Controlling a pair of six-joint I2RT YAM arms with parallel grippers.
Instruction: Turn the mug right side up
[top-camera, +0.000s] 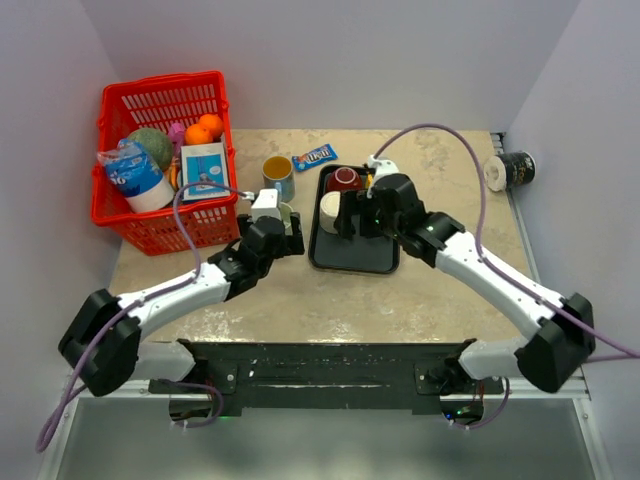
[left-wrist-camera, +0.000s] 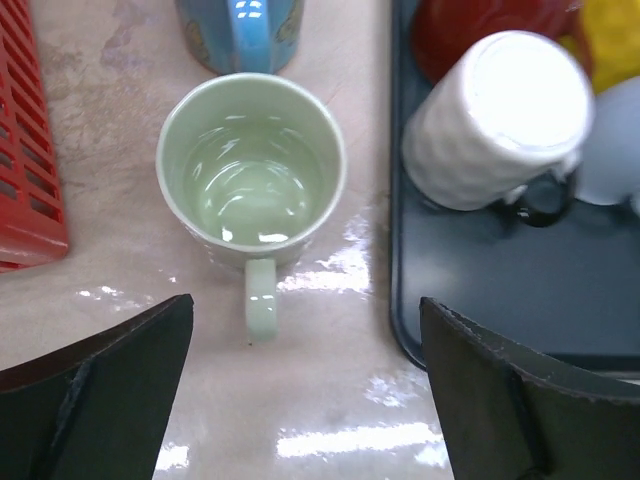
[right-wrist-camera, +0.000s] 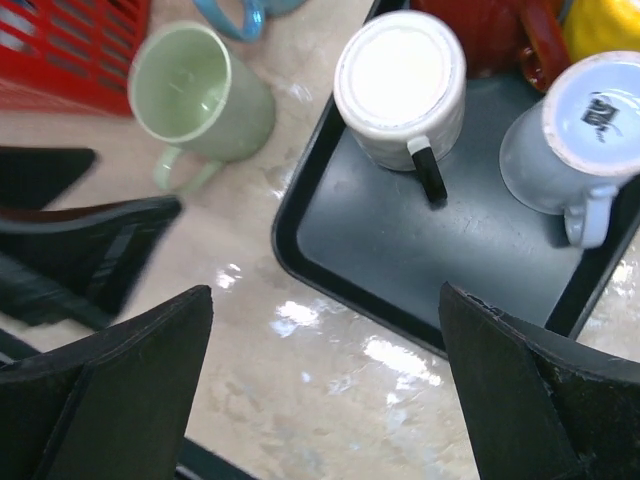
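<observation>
Your L gripper (left-wrist-camera: 305, 330) is wide open, nothing in it. The green mug (left-wrist-camera: 250, 180) sits upper-centre of the L wrist frame, on the table (left-wrist-camera: 330, 400) just left of the tray (left-wrist-camera: 500, 290). It's mouth-up, handle pointing down-frame at the jaws, so it looks done imo. R gripper (right-wrist-camera: 325, 300), also wide open & empty, hangs over the tray. The white mug (right-wrist-camera: 400, 70) is upper-centre there, base-up, handle pointing down-frame; R arm is nearer.

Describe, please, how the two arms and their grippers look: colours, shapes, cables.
Both arms have white links and black joints: left arm, right arm. A thin lilac cable loops along each. The left gripper and right gripper have broad, matte black, wedge-shaped fingers.
</observation>
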